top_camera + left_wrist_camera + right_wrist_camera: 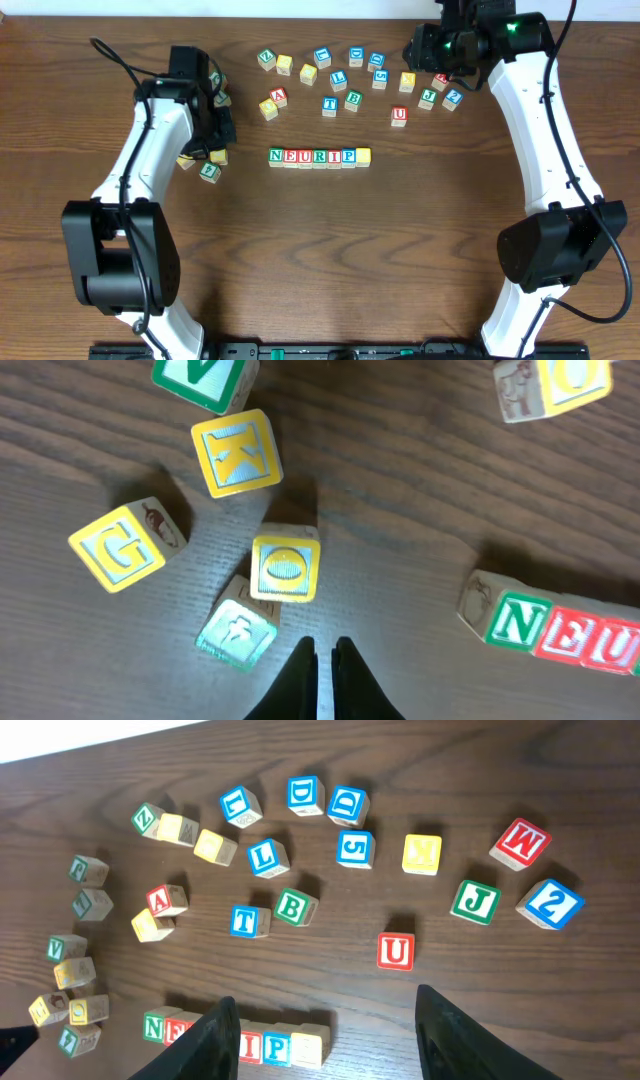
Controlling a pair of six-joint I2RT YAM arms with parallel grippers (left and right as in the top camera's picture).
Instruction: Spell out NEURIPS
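On the wooden surface (320, 250) the NEURIPS row (319, 157) looked complete, its end yellow cube (363, 156) unreadable, so with the left claw (325, 660) pinched shut empty and the right claw (327, 1002) partly open empty, only checking that cube and retreating seemed due.

Lone red U cube (396, 951) on dark wooden table (320, 260) — green J cube (474, 901), blue 2 cube (550, 904) nearby.

Overhead looks down; wrist views (seemingly tilted) share NEURIPS row (319, 157).
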